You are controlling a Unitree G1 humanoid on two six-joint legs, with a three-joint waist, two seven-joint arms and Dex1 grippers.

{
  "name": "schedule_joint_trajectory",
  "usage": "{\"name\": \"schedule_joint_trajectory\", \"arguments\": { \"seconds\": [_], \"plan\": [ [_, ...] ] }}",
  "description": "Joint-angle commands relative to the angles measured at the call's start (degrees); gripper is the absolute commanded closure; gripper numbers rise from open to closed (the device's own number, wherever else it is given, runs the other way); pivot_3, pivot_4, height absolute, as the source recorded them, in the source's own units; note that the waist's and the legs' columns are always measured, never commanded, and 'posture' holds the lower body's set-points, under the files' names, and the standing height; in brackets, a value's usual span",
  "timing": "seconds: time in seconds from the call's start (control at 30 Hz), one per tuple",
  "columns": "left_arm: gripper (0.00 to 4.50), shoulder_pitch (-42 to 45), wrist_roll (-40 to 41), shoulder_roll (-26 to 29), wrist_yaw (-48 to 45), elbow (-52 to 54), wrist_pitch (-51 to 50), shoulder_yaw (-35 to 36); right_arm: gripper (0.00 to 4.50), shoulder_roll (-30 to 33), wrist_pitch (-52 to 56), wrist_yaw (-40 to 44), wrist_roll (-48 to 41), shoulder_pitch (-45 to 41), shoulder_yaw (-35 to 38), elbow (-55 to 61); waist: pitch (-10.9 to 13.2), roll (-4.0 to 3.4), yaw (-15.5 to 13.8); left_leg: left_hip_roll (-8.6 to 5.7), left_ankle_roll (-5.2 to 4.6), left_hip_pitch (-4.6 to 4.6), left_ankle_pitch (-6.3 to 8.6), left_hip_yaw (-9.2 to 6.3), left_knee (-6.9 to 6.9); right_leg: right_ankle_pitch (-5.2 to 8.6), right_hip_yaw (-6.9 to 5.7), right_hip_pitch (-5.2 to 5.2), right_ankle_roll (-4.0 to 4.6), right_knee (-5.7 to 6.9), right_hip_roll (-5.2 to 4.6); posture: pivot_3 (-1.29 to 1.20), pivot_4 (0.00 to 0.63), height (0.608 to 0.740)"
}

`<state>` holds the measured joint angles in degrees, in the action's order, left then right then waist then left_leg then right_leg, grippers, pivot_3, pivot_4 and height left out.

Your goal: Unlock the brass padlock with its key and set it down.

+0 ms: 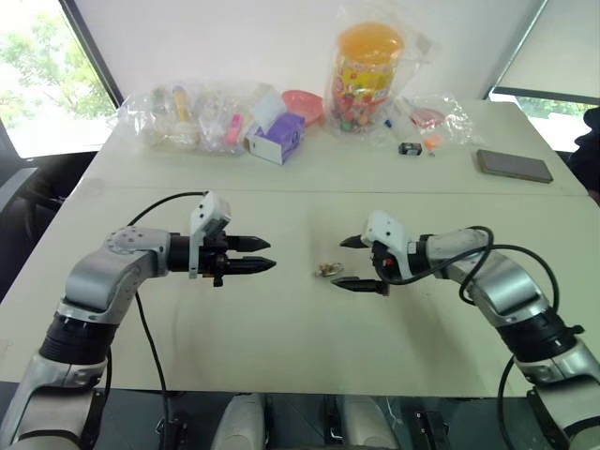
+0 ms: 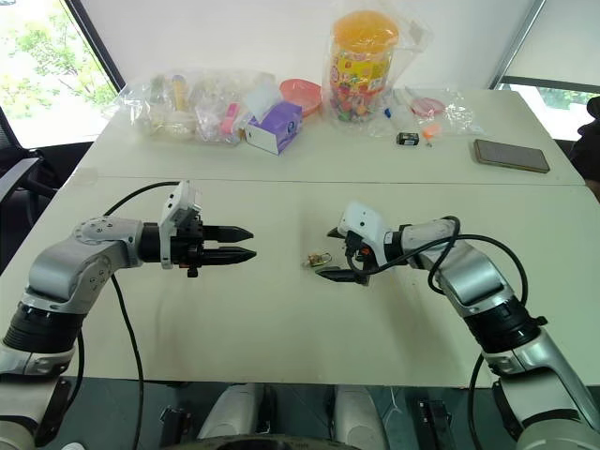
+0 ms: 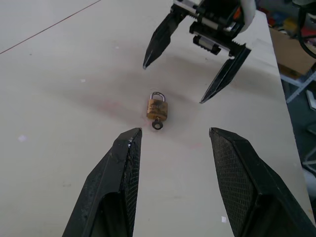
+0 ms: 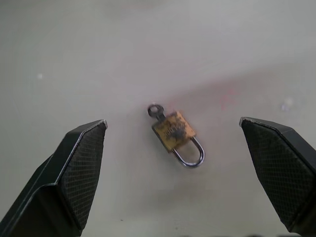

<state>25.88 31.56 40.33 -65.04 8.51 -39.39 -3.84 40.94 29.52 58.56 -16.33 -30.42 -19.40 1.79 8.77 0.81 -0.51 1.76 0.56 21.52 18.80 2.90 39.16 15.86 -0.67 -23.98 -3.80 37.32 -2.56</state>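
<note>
while the brass padlock lies flat on the table with its key in, the right gripper hovers beside it, fingers spread wide; the left gripper waits apart, fingers slightly parted.

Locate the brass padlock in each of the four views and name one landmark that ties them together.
Left eye view: brass padlock on the table, just left of the right gripper.
Right eye view: same spot, beside that gripper.
Left wrist view: near centre, key at its base.
Right wrist view: centre, lying flat.
Shared landmark: the right gripper's open jaws, next to the padlock.
</note>
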Motion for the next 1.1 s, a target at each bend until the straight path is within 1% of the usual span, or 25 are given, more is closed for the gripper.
{"name": "schedule_joint_trajectory", "arguments": {
  "seconds": [0.03,0.2,0.37,0.63,0.73,0.77,0.8,0.93,1.03,1.1],
  "plan": [
    [2.28,0.03,0.19,0.57,0.31,2.11,0.37,0.69,0.03,-1.45,-4.62,2.39,3.49,-2.21,-1.24,-4.99,0.00,0.00,0.06,0.00,0.00,0.00,0.00,0.00,0.00,0.00,0.00,0.00,0.00,0.01,0.00,0.00,0.150,0.740],
    [2.28,-0.79,0.38,1.14,0.97,3.04,0.08,1.33,0.03,-5.55,-7.43,3.95,6.07,-4.02,-2.39,-10.96,0.00,0.00,0.60,0.01,0.01,-0.02,-0.01,0.02,0.00,0.00,0.01,-0.04,0.00,0.09,-0.01,0.00,0.150,0.740],
    [2.28,-1.33,0.68,1.48,1.34,3.62,0.01,1.66,0.03,-8.20,-10.95,4.36,9.58,-5.60,-3.11,-16.25,0.00,0.00,1.53,0.05,0.05,-0.08,-0.03,0.01,0.00,0.00,0.02,-0.04,0.00,0.17,-0.06,0.00,0.150,0.740],
    [2.28,-1.64,1.14,1.85,1.96,4.13,-0.32,1.93,0.03,-11.63,-13.61,6.20,12.48,-6.14,-4.32,-19.79,-0.01,0.01,1.71,0.07,0.12,-0.15,-0.07,0.02,0.00,-0.01,0.05,-0.03,0.01,0.29,-0.07,0.00,0.150,0.740],
    [2.28,-1.85,1.25,1.89,2.16,4.35,-0.44,1.97,0.83,-12.19,-14.29,6.67,13.76,-5.51,-4.94,-19.67,-0.01,0.01,1.75,0.09,0.12,-0.17,-0.07,0.02,0.00,-0.01,0.05,-0.04,0.01,0.33,-0.06,0.00,0.150,0.740],
    [2.28,-1.89,1.27,1.85,2.29,4.46,-0.50,1.97,1.29,-12.23,-14.54,6.74,14.13,-5.22,-5.09,-19.48,-0.01,0.01,1.73,0.09,0.12,-0.17,-0.07,0.01,0.00,-0.01,0.05,-0.04,0.01,0.35,-0.06,0.00,0.150,0.740],
    [2.28,-1.91,1.30,1.83,2.38,4.52,-0.54,1.97,1.88,-12.35,-14.56,6.75,14.31,-4.96,-5.13,-19.23,-0.01,0.01,1.69,0.09,0.12,-0.17,-0.07,0.01,0.00,-0.01,0.05,-0.04,0.01,0.35,-0.06,0.00,0.150,0.740],
    [2.28,-1.86,1.44,1.63,2.71,4.40,-0.67,1.93,3.77,-12.92,-13.90,7.05,14.62,-3.96,-5.17,-17.78,-0.01,0.01,1.68,0.08,0.13,-0.17,-0.07,0.01,0.00,-0.01,0.06,-0.04,0.01,0.35,-0.09,0.00,0.150,0.740],
    [2.28,-1.81,1.55,1.35,2.88,4.15,-0.78,1.71,3.81,-12.20,-13.96,6.46,15.20,-2.79,-4.83,-15.30,-0.01,0.01,1.64,0.08,0.13,-0.17,-0.07,0.01,0.00,-0.01,0.06,-0.04,0.01,0.36,-0.08,0.00,0.150,0.740],
    [2.28,-1.52,1.79,0.94,2.96,3.84,-1.05,1.50,3.81,-11.06,-15.69,4.24,16.40,-1.59,-3.50,-11.93,-0.01,0.01,1.55,0.08,0.13,-0.16,-0.07,0.00,0.00,0.00,0.05,-0.05,0.01,0.36,-0.09,0.00,0.150,0.740]
  ]
}}
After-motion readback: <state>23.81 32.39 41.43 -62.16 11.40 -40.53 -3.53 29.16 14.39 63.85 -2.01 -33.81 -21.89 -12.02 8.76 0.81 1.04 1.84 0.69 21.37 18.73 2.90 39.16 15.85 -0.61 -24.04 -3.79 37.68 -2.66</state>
